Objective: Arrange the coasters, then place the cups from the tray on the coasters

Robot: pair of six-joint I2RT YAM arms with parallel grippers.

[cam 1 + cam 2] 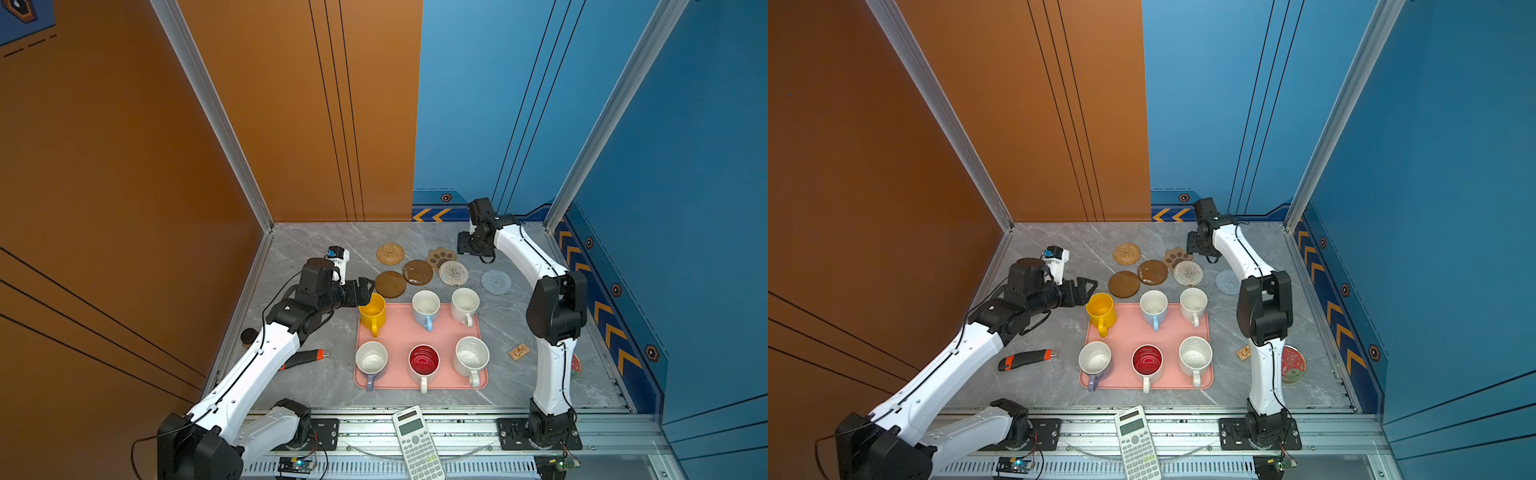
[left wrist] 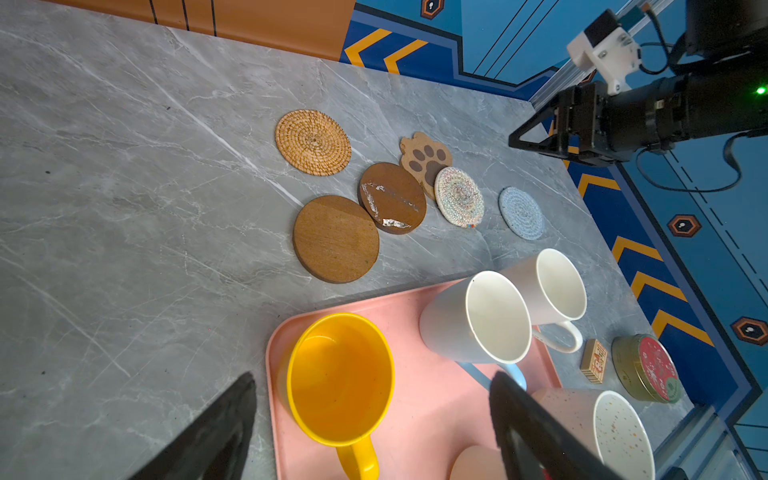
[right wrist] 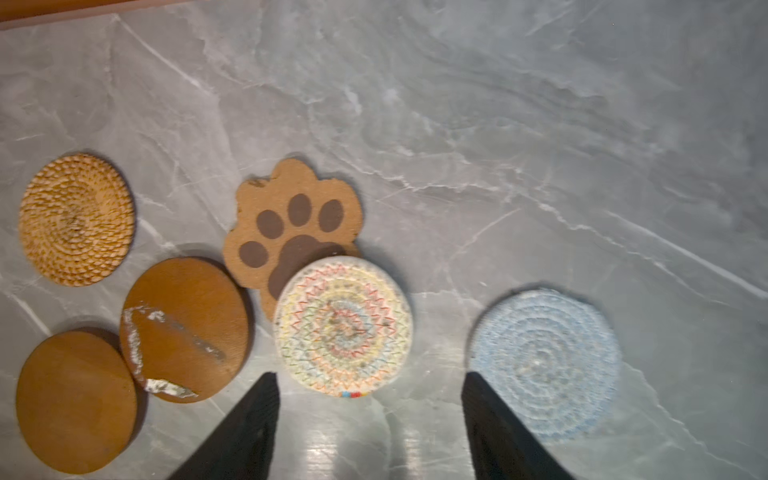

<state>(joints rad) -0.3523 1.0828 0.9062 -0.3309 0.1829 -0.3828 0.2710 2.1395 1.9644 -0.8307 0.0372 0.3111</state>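
1. the six coasters lie on the grey table beyond the far edge of the pink tray.
2. the tan woven coaster lies alone, farthest back on the left.
3. the scuffed brown disc overlaps the edge of the plain brown disc, which lies just beside the tray's far left corner.
4. the white woven round lies on the lower part of the paw coaster.
5. the pale-blue round lies by itself to the right, apart from the others.
6. all six cups stand upright on the tray in two rows of three.
7. far row: yellow cup, light-blue cup, plain white cup.
8. near row: lilac cup, red-inside cup, speckled cup.
9. the left gripper has its jaws wide apart and holds nothing; in its wrist view the yellow cup shows between them. in both top views it sits just left of that cup's rim, and i cannot tell whether it touches.
10. the right gripper hangs above the table with its jaws apart and nothing in them, between the white woven round and the pale-blue round.
11. a box cutter lies left of the tray, a small box and a red-lidded tin to its right, and a calculator on the front rail.
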